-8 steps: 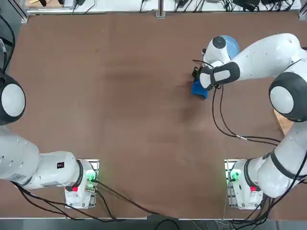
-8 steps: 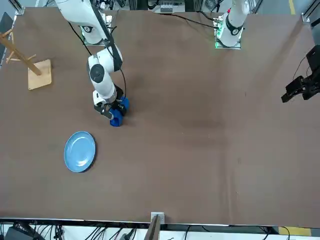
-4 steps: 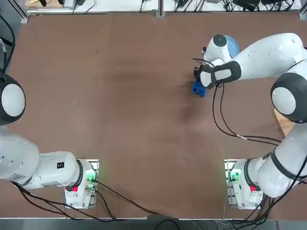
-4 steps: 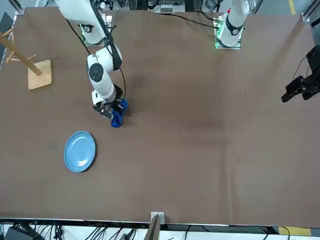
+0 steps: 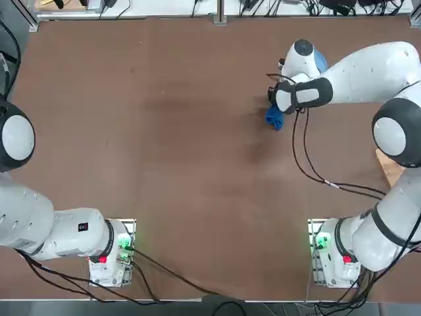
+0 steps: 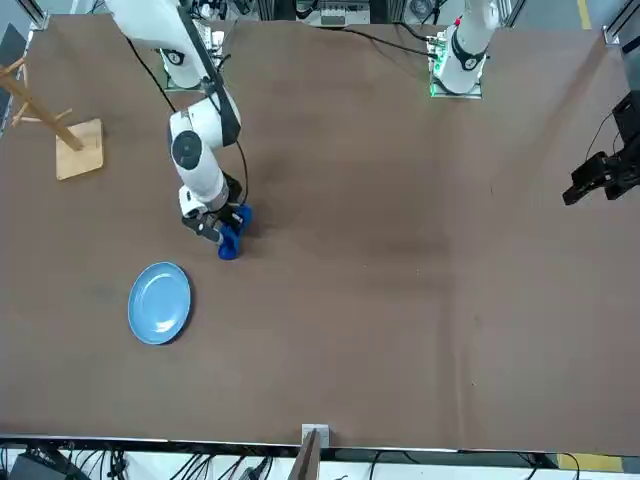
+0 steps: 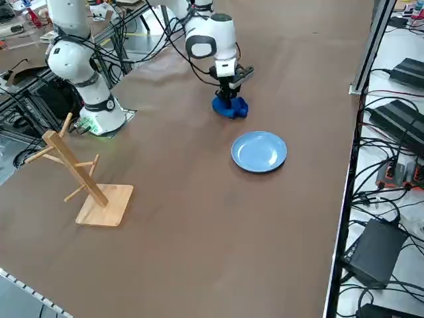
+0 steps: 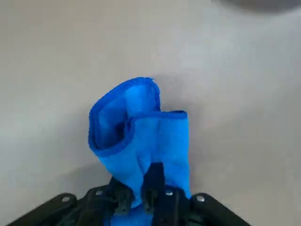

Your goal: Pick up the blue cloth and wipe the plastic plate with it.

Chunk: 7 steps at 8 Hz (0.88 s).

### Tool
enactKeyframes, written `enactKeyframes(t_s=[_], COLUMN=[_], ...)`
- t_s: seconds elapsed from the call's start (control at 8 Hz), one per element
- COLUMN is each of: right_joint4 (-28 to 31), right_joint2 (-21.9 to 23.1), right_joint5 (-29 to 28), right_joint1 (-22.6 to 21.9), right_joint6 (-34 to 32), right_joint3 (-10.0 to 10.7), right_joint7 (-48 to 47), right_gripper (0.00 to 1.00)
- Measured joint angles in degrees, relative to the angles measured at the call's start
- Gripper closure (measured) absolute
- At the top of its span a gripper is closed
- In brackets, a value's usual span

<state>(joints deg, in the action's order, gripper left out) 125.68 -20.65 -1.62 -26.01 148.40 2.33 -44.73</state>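
- Royal-blue fabric is what fills my wrist cam: the small, soft, bunched blue cloth (image 8: 141, 136) hangs folded over itself, its upper end pinched in the right gripper (image 8: 148, 195).
- So the right gripper's two fingers are clamped tight on the rag, with only a thin bit of fabric between them.
- From overhead, the blue cloth (image 5: 274, 118) sticks out just below the wrist, dangling under the gripper (image 5: 277, 108) in the far right part of the brown table (image 5: 164, 131).
- I can't tell whether the bottom of the rag is touching the tabletop or just clear of it. In the side view the cloth (image 7: 230, 107) looks bunched right at the surface under the gripper (image 7: 229, 95).
- The small round light sky-blue plastic plate (image 6: 160, 303) with the raised rim sits flat on the table, near the rag but apart from it, on the side away from the arm's base.
- In the front view the cloth (image 6: 229, 236) is between the plate and the arm's base.
- From the top the plate (image 5: 319, 61) is mostly hidden behind the arm's wrist, just a blue sliver showing.
- A light wooden rack with angled pegs on a square base (image 7: 86, 182) stands at the table's right edge, well apart from all this.
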Motion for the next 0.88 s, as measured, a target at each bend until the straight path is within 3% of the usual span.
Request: enactKeyframes(t_s=[0.88], right_joint4=[-18.2], right_joint2=[5.1], right_joint5=[0.2], right_joint1=[8.5], right_joint6=[-27.8], right_joint3=[0.3], right_joint7=[16.5], right_gripper=[0.90])
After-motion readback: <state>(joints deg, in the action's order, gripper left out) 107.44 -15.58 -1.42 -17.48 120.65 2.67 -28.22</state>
